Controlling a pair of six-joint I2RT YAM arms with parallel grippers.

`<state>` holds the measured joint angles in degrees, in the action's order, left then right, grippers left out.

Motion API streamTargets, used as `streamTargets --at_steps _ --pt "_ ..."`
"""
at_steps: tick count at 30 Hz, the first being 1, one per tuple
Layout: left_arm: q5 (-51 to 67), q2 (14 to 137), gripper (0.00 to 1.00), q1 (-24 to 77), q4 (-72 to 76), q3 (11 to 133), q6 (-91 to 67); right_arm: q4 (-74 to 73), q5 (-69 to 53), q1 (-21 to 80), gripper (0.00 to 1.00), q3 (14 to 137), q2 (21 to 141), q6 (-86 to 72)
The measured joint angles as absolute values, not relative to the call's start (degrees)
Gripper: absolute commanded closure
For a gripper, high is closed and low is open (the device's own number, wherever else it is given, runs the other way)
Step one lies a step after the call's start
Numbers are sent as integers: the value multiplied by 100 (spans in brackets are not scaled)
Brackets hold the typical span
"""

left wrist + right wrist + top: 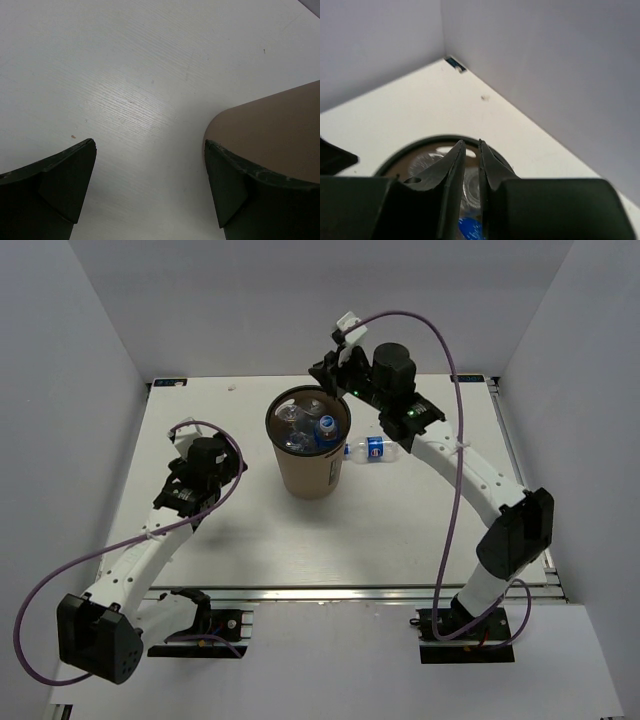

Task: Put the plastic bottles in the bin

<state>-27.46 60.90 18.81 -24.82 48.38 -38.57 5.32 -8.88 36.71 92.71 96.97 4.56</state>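
Several bottles (308, 425) lie in the bin (310, 478) below the right jaws.

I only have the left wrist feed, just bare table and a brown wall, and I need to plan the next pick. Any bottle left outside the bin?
Observer: One. A blue-labelled plastic bottle lies on its side on the table, just right of the bin.
Operator: Is anything inside the bin?
Observer: Yes, several bottles fill its mouth.
Operator: Where's the right gripper?
Observer: The right gripper is above the bin's far rim, fingers nearly shut with nothing between them.
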Motion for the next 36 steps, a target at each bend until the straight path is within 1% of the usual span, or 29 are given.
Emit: streamTargets --at_steps 1,2,4,5,6,8,11,14,17,20,23,29,36 --pt "-2742 6104 2 1881 -2482 4838 -3857 521 -1017 3658 77 9424 9649 458" --pt "-2740 6123 2 1881 -2480 4838 -3859 515 -1118 3640 65 9500 9577 447" --pt "-2740 6171 2 1881 -2482 4838 -3859 462 -1251 3614 56 9507 9382 357" --pt "-2740 6198 2 1881 -2482 4838 -3859 423 -1286 3590 44 9496 9303 322" --pt "-2742 6228 2 1881 -2482 4842 -3857 467 -1313 3527 36 9415 9214 211" --pt "-2742 6311 2 1881 -2482 4860 -3857 506 -1354 3319 11 9072 8958 -84" --pt "-2742 6451 2 1881 -2482 4895 -3844 657 -1243 2746 11 8252 8499 -814" --pt "-2766 6539 2 1881 -2486 4904 -3839 600 -840 2099 11 7607 8178 -1498" --pt "-2814 6541 2 1870 -2482 4904 -3839 169 -222 1590 11 7389 8055 -1872" --pt "-2860 6541 2 1857 -2480 4904 -3837 -360 193 1321 11 7347 8027 -2185" --pt "-2884 6534 2 1852 -2443 4904 -3835 -687 379 1236 11 7109 8009 -2613" --pt "-2950 6504 2 1852 -2418 4904 -3798 -952 491 1245 11 6143 8058 -3756" --pt "-3098 6488 2 1852 -2443 4904 -3806 -1044 1162 1415 11 5883 8536 -5236"
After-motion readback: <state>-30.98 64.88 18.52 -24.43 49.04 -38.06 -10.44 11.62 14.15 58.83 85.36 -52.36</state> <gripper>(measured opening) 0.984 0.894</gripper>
